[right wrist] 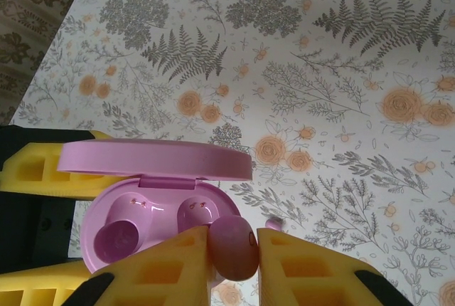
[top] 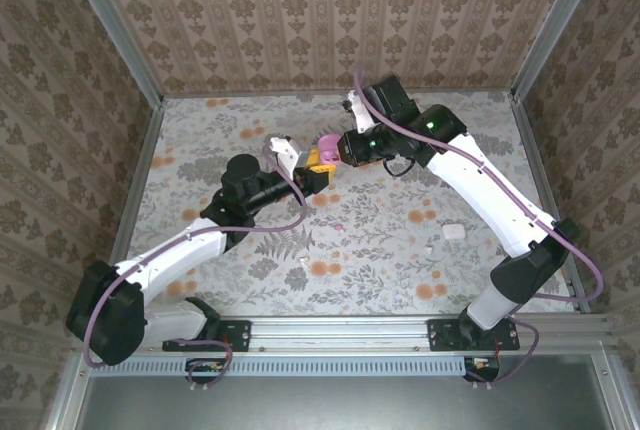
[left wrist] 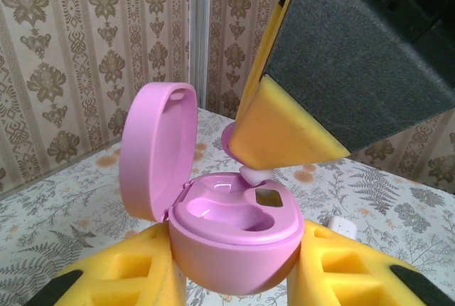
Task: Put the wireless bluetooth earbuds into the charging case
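My left pincer [left wrist: 234,277] clamps the pink charging case [left wrist: 234,231] off the bench [right wrist: 341,107], wells facing up, lid [left wrist: 153,149] standing open. My right pincer [right wrist: 233,263] pinches a pink earbud [right wrist: 232,245], long axis across my fingers, tip down over the open case.

Bright even light, soft shadows; glare on charging case [left wrist: 234,238]; wrist-cam foregrounds sl. blurry.
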Tool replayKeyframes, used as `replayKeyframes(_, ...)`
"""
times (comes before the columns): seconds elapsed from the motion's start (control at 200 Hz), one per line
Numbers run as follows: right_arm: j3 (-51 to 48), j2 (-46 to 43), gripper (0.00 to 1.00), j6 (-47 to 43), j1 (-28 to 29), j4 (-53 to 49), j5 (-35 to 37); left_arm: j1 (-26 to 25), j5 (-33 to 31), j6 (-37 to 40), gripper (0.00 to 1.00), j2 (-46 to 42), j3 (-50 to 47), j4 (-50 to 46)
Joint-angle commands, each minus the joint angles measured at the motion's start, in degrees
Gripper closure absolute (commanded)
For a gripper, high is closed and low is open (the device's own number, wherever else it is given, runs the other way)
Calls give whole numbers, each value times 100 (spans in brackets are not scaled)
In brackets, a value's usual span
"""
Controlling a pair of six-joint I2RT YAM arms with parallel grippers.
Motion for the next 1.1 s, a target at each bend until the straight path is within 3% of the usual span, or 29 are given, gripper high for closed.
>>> replayKeyframes(0.0, 153, 77, 78, -119, 53, -21, 99, -57, 63, 36, 66, -30, 215, 189)
replayKeyframes(0.445, 85, 81, 79, -123, 88, 16, 72, -65, 24, 20, 66, -12, 240, 204)
replayKeyframes(1.095, -134, -267, 64, -109, 94, 169, -436, -61, -24, 28, 66, -30, 204, 241)
